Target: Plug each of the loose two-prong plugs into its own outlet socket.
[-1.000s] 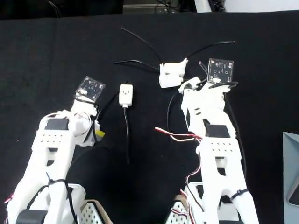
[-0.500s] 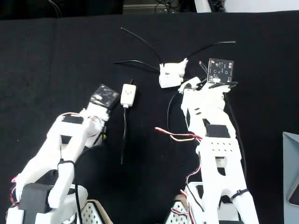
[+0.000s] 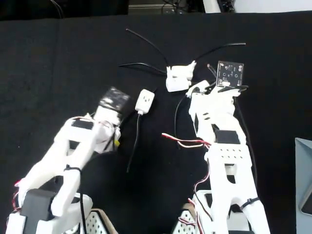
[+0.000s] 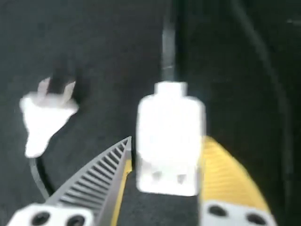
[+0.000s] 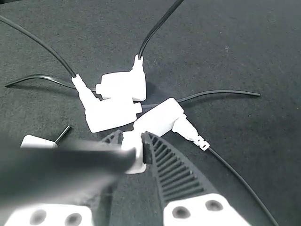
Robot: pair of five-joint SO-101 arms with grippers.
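Beside the joined pair (image 3: 178, 78): right gripper (image 5: 131, 136) clamps a plug (image 5: 160, 117), unmoved.
Left gripper (image 4: 167, 146): grasps the socket (image 3: 145, 100), now swung nearer the pair and tilted.
Meaning: socket nears the held plug.

— How many white connector pieces lie on the black cloth (image 3: 58, 58)?
— Four from above: one lone piece (image 3: 145, 101) left of centre, a far pair (image 3: 175, 78) touching each other, and one right-hand piece (image 3: 197, 87) just beside that pair.
— And up close?
— The left wrist view gives one socket block (image 4: 170, 141) with two slots and one plug (image 4: 44, 120) with two prongs. Whether both belong to those four, I cannot tell.
— Cords?
— Five black cords (image 3: 146, 42) traced clearly; a thinner line may be a sixth.
— Arms?
— Two: left arm (image 3: 73, 146), right arm (image 3: 224, 146).
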